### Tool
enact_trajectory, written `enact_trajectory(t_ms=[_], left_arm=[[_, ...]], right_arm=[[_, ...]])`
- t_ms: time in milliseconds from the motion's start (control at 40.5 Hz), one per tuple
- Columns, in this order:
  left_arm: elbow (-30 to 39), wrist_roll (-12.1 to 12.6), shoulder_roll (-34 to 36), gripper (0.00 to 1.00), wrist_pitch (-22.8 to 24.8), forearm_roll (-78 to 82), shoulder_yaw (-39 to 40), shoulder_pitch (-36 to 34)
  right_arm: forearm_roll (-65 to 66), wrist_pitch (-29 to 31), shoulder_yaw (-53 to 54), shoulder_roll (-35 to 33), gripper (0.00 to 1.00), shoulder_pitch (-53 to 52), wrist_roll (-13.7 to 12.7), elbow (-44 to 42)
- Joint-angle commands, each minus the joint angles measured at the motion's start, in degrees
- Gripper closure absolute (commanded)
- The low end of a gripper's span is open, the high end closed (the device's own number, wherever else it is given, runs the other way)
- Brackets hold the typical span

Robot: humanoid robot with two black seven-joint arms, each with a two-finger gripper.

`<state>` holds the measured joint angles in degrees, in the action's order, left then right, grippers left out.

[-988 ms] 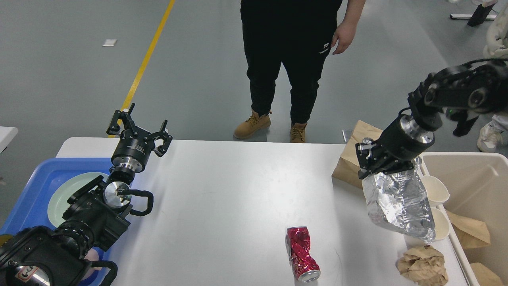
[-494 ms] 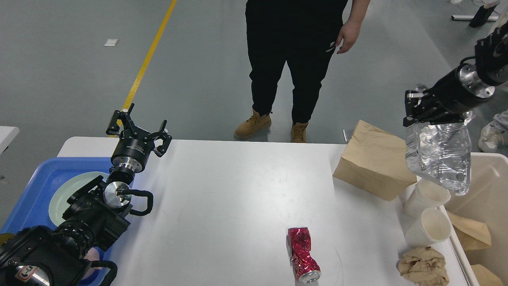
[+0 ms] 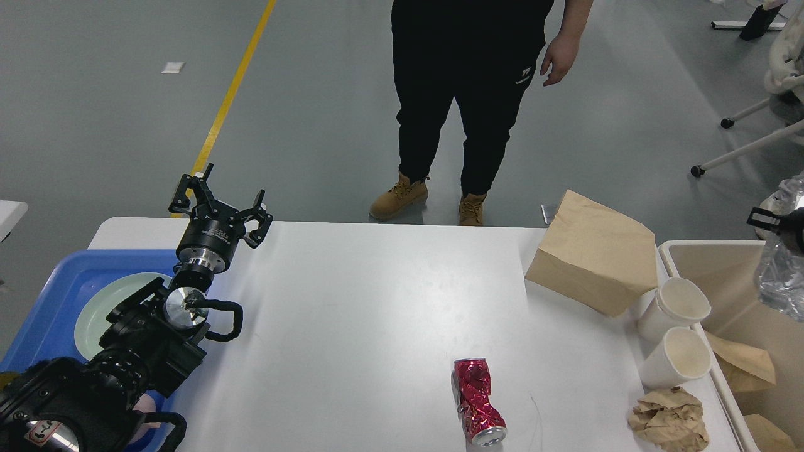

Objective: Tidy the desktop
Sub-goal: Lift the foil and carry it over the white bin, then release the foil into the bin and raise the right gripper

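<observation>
White matte bench (image 3: 377, 301) | crushed red can (image 3: 477, 402) near front | left gripper (image 3: 221, 204) spread, empty | right gripper (image 3: 779, 223) at frame edge, state unclear

A crushed red can (image 3: 477, 402) is seen lying on the white desktop (image 3: 377, 314), with a crumpled paper wad (image 3: 669, 419) near the right edge, two white paper cups (image 3: 673, 333) tipped beside it, and a brown paper bag (image 3: 593, 260) at the far right corner. The left gripper (image 3: 220, 204) is held with its fingers spread above the table's far left corner, next to a blue tray (image 3: 50, 295) carrying a pale green plate (image 3: 100, 307). At the right border, a crumpled clear plastic bottle (image 3: 782, 282) is seen over the beige bin (image 3: 722, 276), only a sliver of the right gripper (image 3: 776, 221) being visible at its top, and a person (image 3: 477, 94) in black is seen standing behind the table.
</observation>
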<state>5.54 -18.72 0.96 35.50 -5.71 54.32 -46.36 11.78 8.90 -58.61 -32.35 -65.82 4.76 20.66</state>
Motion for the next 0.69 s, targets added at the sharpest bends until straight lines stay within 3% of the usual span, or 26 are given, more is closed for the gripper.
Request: enact_trajectory(t_ms=[0, 25, 49, 346, 494, 568, 667], left_arm=[[-0.01, 0.0, 0.0, 0.04, 0.0, 0.0, 0.0, -0.04], [-0.01, 0.0, 0.0, 0.04, 0.0, 0.0, 0.0, -0.04], [-0.01, 0.0, 0.0, 0.04, 0.0, 0.0, 0.0, -0.04], [-0.01, 0.0, 0.0, 0.04, 0.0, 0.0, 0.0, -0.04], [-0.01, 0.0, 0.0, 0.04, 0.0, 0.0, 0.0, 0.04], [-0.01, 0.0, 0.0, 0.04, 0.0, 0.0, 0.0, -0.04], [-0.01, 0.0, 0.0, 0.04, 0.0, 0.0, 0.0, -0.04]], right_arm=[[-0.01, -7.05, 0.69, 0.18, 0.12, 5.87, -0.01, -0.36], [-0.01, -7.93, 0.69, 0.27, 0.03, 6.31, -0.01, -0.36], [-0.01, -8.54, 0.69, 0.36, 0.0, 6.75, -0.01, -0.36], [-0.18, -8.73, 1.21, 0.71, 0.0, 6.32, 0.16, 0.26], [-0.27, -7.76, 0.25, 3.95, 0.0, -0.97, 0.16, 2.18], [-0.18, -5.66, -0.98, 5.1, 0.0, -5.27, 0.16, 4.55], [-0.09, 2.59, -5.19, 5.98, 0.0, -15.55, 0.25, 11.84]])
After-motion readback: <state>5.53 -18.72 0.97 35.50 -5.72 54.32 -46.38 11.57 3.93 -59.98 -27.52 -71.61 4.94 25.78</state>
